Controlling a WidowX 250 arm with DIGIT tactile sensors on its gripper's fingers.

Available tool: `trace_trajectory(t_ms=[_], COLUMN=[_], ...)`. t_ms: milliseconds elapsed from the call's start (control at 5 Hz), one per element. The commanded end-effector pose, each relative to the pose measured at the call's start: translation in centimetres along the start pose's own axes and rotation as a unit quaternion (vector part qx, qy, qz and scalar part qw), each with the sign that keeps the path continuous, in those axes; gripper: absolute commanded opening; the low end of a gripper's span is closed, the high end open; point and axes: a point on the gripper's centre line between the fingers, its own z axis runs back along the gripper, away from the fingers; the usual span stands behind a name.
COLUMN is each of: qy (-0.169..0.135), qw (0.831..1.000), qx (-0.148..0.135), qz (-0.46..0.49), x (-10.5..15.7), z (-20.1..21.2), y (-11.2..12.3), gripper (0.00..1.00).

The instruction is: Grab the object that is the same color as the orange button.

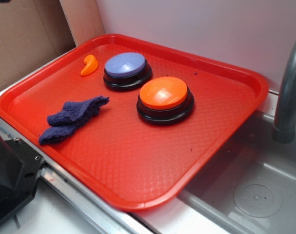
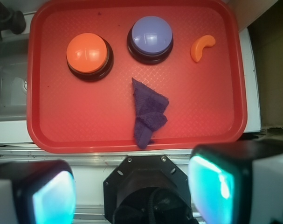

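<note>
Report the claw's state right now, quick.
Claw: open, holding nothing; its fingers sit wide apart above the near edge of the red plastic tray, away from the small curved glossy orange plastic piece.

The gripper (image 2: 132,186) shows only in the wrist view, at the bottom edge. Its two fingers (image 2: 225,186) are blurred blocks with teal-lit inner pads, one at the lower left corner and one at the lower right, set wide apart with nothing between them. Between and behind them sits the black base of the arm (image 2: 146,186). The camera looks straight down from high up. In the exterior view the gripper cannot be made out.
</note>
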Motion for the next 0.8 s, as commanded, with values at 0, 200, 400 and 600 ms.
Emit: trace_trajectory(t_ms=[0, 200, 400, 600], qy=[0.0, -0.003, 0.004, -0.009], qw=[1.0, 1.0, 0.998, 0.995], qx=[0.0, -0.01, -0.016, -0.011], qz=[0.0, 0.024, 0.056, 0.098], x=[0.0, 1.0, 2.7, 4.6], z=[0.0, -0.5, -1.9, -3.2], y=[0.0, 0.6, 1.9, 3.4], gripper=[1.0, 1.0, 1.0, 1.0])
